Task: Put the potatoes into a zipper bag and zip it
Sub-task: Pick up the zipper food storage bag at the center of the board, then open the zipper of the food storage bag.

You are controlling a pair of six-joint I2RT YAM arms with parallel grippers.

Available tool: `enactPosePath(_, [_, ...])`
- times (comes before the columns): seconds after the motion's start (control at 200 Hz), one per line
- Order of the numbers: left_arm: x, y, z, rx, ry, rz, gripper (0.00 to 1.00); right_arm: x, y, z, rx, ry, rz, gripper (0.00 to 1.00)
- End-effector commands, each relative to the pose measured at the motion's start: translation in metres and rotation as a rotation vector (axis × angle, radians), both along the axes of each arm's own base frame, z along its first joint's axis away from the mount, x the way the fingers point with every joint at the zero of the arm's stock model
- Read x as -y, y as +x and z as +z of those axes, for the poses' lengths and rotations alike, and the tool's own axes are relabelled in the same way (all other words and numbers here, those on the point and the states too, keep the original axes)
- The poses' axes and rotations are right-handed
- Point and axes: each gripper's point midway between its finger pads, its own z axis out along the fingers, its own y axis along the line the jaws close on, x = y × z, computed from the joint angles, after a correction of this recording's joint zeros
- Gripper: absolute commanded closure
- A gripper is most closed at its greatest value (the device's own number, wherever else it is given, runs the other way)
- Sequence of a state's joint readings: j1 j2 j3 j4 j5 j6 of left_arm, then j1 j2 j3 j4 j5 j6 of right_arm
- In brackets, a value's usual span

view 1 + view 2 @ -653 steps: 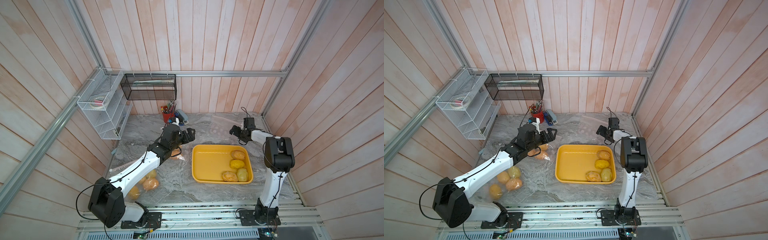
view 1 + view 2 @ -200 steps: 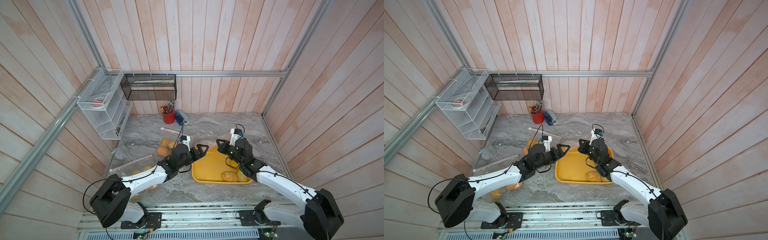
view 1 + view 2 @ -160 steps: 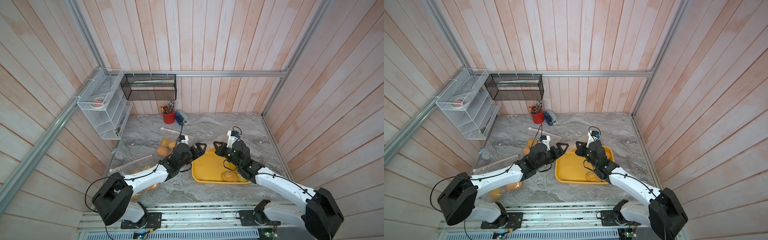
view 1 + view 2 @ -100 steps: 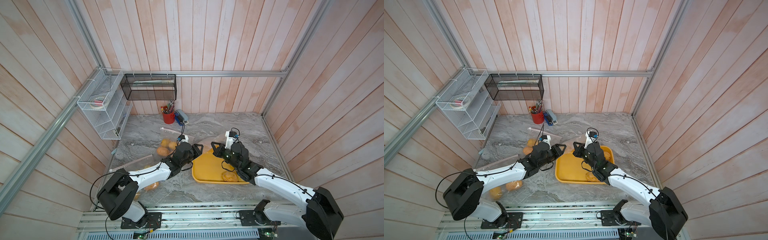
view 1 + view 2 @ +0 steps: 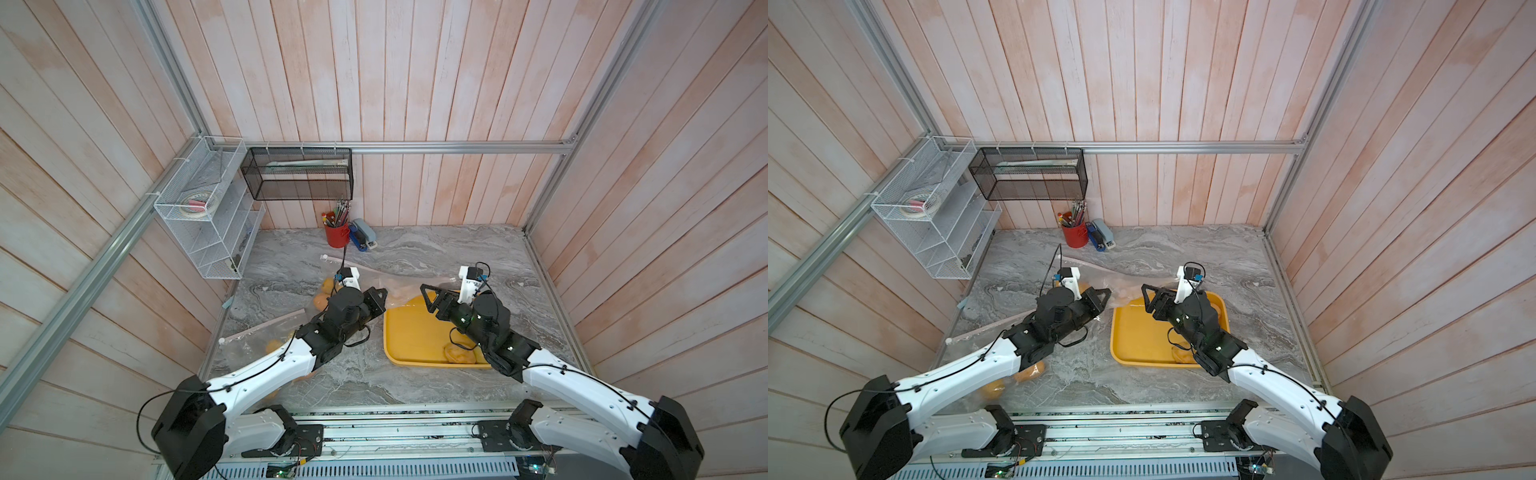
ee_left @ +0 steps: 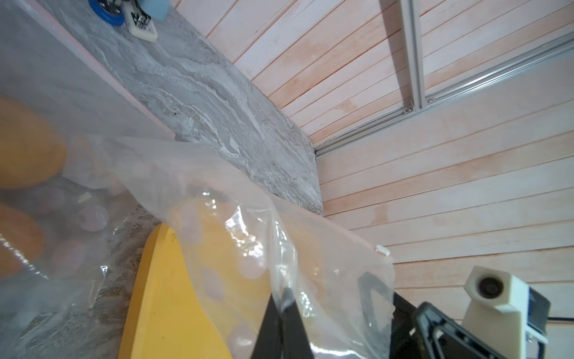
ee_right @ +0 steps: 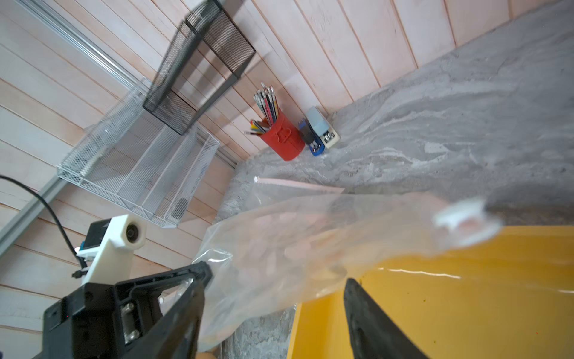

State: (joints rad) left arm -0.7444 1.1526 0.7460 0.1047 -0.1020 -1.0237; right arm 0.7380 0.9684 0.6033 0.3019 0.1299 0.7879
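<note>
A grey marbled counter (image 5: 436,249) is enclosed by pale plank walls (image 5: 415,83), and a yellow tray (image 5: 411,340) is set on its right half. Near the counter's middle a clear zipper bag (image 6: 217,186) is pinched between the pressed-together fingers of the left gripper (image 6: 285,298), while the right gripper (image 5: 427,298) is held spread and empty just beside it. Inside another bag, potatoes (image 5: 326,293) are seen just beside the left gripper, toward the counter's left edge, and another potato (image 5: 457,353) in the tray's front part.
</note>
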Motion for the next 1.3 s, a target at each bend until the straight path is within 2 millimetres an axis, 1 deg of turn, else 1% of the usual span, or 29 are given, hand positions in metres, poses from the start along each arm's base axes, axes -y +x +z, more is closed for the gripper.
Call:
enactPosePath(0.0, [-0.031,-0.017,-0.013,0.018,0.124,0.028,1.0,0.024,-0.008,0.003,0.027,-0.024,-0.07,0.24])
enactPosePath(0.05, [-0.042,-0.026,-0.019,0.02,0.127,0.041,1.0,0.034,-0.013,0.006,0.039,-0.011,-0.096,0.22])
enactPosePath(0.115, [-0.053,-0.036,-0.03,0.028,0.122,0.051,1.0,0.048,-0.017,0.006,0.042,0.007,-0.137,0.21])
enactPosePath(0.18, [-0.057,-0.045,-0.043,0.035,0.117,0.034,1.0,0.06,-0.019,0.001,0.029,0.016,-0.18,0.21])
enactPosePath(0.235, [-0.058,-0.052,-0.056,0.035,0.118,0.008,1.0,0.066,-0.018,-0.007,0.007,0.017,-0.202,0.21])
enactPosePath(0.335, [-0.062,-0.061,-0.076,0.03,0.131,-0.015,1.0,0.066,-0.012,-0.027,-0.054,0.021,-0.183,0.22])
enactPosePath(0.435, [-0.071,-0.066,-0.093,0.018,0.161,-0.002,1.0,0.061,-0.002,-0.049,-0.124,0.053,-0.109,0.29])
enactPosePath(0.49, [-0.076,-0.067,-0.1,0.008,0.178,0.012,1.0,0.06,0.005,-0.064,-0.168,0.08,-0.072,0.34])
enactPosePath(0.535, [-0.078,-0.068,-0.105,0.003,0.184,0.017,1.0,0.059,0.011,-0.072,-0.19,0.101,-0.044,0.38])
enactPosePath(0.59, [-0.078,-0.069,-0.107,0.008,0.185,0.013,1.0,0.053,0.017,-0.085,-0.221,0.101,-0.006,0.4])
enactPosePath(0.73, [-0.084,-0.068,-0.115,0.001,0.217,0.036,1.0,0.032,0.027,-0.105,-0.262,0.087,0.085,0.41])
enactPosePath(0.735, [-0.084,-0.068,-0.116,0.0,0.218,0.037,1.0,0.032,0.027,-0.11,-0.274,0.083,0.087,0.41])
enactPosePath(0.805, [-0.088,-0.067,-0.119,-0.005,0.233,0.054,1.0,0.023,0.032,-0.117,-0.281,0.088,0.127,0.42])
enactPosePath(0.955, [-0.093,-0.067,-0.124,-0.012,0.25,0.071,1.0,0.01,0.046,-0.142,-0.343,0.061,0.18,0.49])
enactPosePath(1.05, [-0.096,-0.068,-0.128,-0.018,0.264,0.079,1.0,-0.003,0.048,-0.147,-0.344,0.094,0.262,0.52])
enactPosePath(1.215, [-0.096,-0.067,-0.127,-0.015,0.266,0.08,1.0,-0.02,0.054,-0.162,-0.371,0.101,0.355,0.53])
enactPosePath(1.295, [-0.095,-0.067,-0.125,-0.012,0.261,0.08,1.0,-0.027,0.054,-0.162,-0.363,0.123,0.4,0.53])
